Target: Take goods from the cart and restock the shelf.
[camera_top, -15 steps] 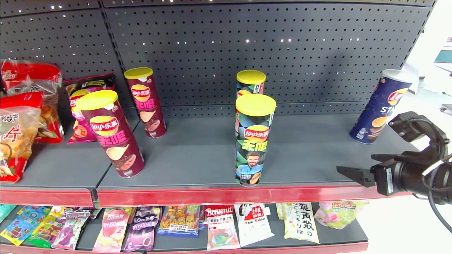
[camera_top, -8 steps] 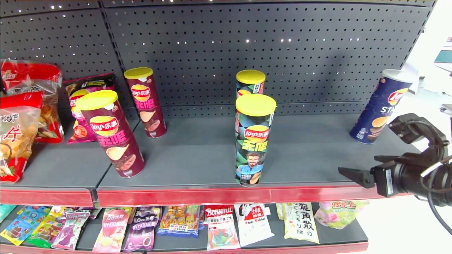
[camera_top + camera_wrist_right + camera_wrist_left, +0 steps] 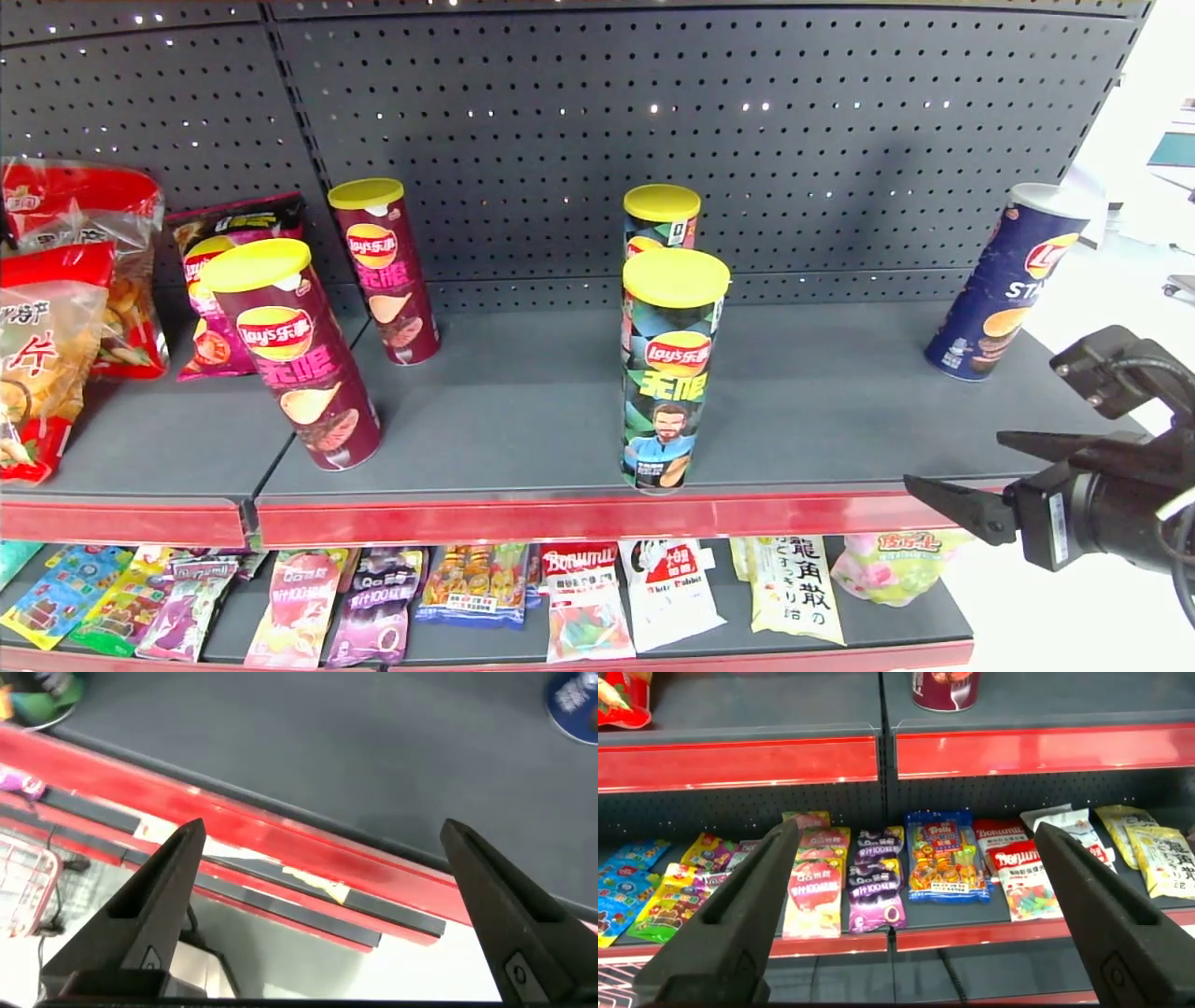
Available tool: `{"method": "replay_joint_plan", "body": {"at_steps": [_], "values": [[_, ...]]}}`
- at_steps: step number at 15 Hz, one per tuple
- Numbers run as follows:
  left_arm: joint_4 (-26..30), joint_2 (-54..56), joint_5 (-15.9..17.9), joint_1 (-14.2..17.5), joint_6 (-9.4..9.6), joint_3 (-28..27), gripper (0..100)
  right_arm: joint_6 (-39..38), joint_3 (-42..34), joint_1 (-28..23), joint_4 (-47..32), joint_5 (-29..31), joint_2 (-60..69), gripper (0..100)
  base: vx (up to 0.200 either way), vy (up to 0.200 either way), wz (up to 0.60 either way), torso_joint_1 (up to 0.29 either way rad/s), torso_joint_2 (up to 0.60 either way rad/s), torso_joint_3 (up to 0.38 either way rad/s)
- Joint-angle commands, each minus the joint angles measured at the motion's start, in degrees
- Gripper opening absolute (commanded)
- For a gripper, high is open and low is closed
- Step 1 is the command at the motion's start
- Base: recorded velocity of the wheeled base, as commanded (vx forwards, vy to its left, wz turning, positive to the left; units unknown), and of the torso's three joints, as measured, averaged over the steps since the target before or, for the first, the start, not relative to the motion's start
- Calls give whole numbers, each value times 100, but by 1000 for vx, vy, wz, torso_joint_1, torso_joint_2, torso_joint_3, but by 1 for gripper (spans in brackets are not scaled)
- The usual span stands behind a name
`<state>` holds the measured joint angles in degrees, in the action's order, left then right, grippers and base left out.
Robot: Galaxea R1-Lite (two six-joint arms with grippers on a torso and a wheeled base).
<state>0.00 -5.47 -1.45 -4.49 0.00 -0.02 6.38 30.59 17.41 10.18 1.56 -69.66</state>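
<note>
- Right gripper (image 3: 952, 457) off the red front lip of the shelf (image 3: 523, 411), right end, fingers spread wide, empty.
- Left gripper (image 3: 917, 829) gaping too, facing the lower tier's sweet packets (image 3: 945, 863).
- Blue can (image 3: 1004, 280) near the shelf's right end, well back from the lip.
- Rear green can (image 3: 661, 217) mostly hidden behind front green can (image 3: 674, 373).
- Wire mesh (image 3: 23, 882) below the lip, too clipped to identify.

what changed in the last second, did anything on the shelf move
The right gripper, open and empty, shifted toward the robot's right, drawing away from the grey metal shelf. It took hold of nothing and let go of nothing. The tall dark blue chip can, the front green-patterned chip can with a yellow lid and the front maroon chip can stayed where they were.
</note>
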Motion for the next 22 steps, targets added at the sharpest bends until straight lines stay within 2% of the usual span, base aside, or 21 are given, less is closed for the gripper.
{"method": "replay_joint_plan", "body": {"at_steps": [1,6,11,17,22], "values": [[0,-15,-4,0,0,2,100,4,-35,61,2,2,84,100,0,0,0,0,0,0],[0,-15,-4,0,0,2,100,-198,281,746,239,90,-514,100,0,0,0,0,0,0],[-9,-15,-4,0,0,2,100,-629,1301,1072,239,503,-1542,100,0,0,0,0,0,0],[0,-15,-4,0,0,2,100,-717,1213,1494,248,644,-2017,100,0,0,0,0,0,0],[0,-6,-4,0,0,2,100,-761,1213,1828,608,837,-2359,100,0,0,0,0,0,0]]}}
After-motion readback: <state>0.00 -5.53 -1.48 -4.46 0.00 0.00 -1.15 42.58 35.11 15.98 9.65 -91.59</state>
